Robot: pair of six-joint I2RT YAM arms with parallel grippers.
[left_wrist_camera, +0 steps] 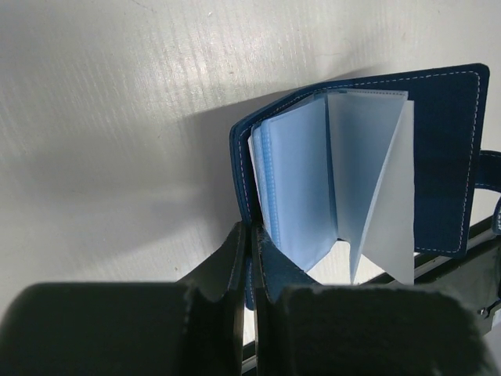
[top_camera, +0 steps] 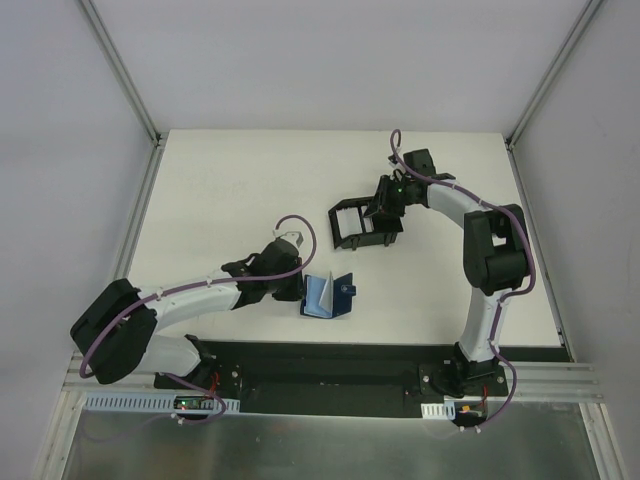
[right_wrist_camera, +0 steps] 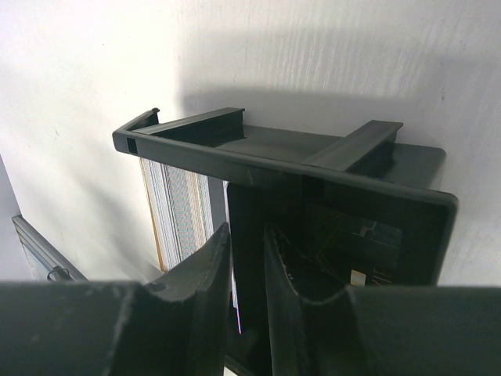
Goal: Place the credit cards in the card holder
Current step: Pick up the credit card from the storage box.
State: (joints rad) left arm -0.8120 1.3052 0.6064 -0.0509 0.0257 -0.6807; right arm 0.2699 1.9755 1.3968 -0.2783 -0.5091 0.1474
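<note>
I'm watching a black open-topped box (top_camera: 342,236) sitting on the white worktop (top_camera: 230,180), right of centre and toward the far side. On the right wrist view I'm seeing a bar (right_wrist_camera: 356,143) crossing its top from wall to wall. A black plate (top_camera: 330,365) is lying along the near edge, a metal rail (top_camera: 545,385) running just below it. Grey posts (top_camera: 125,75) are slanting up from the far corners.

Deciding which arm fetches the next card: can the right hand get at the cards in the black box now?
Probably yes. The right hand is at the black box, its open fingers over the inside, and the credit cards stand on edge right beside it, uncovered. It would only need to close its fingers on a card.
</note>
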